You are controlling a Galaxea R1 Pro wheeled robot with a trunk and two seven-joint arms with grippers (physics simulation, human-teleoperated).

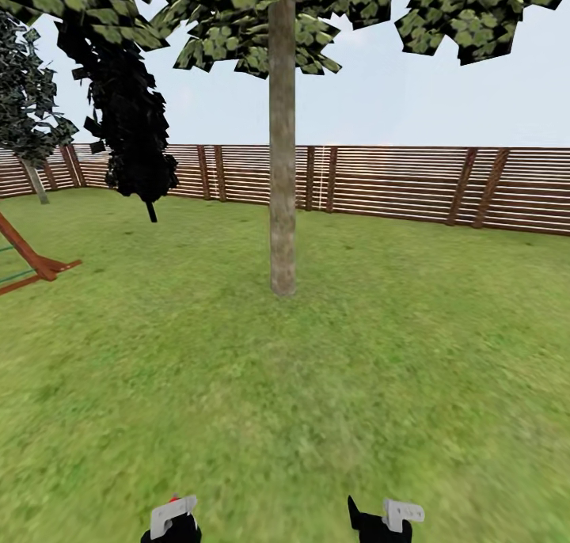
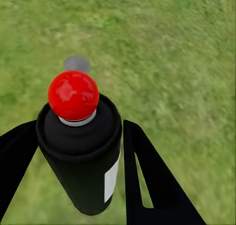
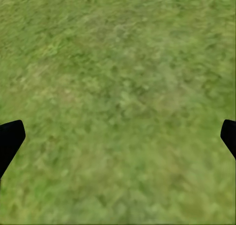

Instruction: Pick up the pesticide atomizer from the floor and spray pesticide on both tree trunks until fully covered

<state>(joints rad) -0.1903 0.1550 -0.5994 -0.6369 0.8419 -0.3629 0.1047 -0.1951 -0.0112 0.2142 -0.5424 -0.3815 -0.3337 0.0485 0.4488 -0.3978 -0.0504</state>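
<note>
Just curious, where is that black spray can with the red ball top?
The black spray can sits between the left gripper's fingers, above the grass.

Mottled grey-brown bark on the tree trunk, patchy green and dark leaves in the crown. Near-black conifer beside it. Brown slatted fence, green lawn with yellowish blotches. Reddish-brown wooden frame. Black atomizer body, glossy red ball top, white label strip. Black fingers.
</note>
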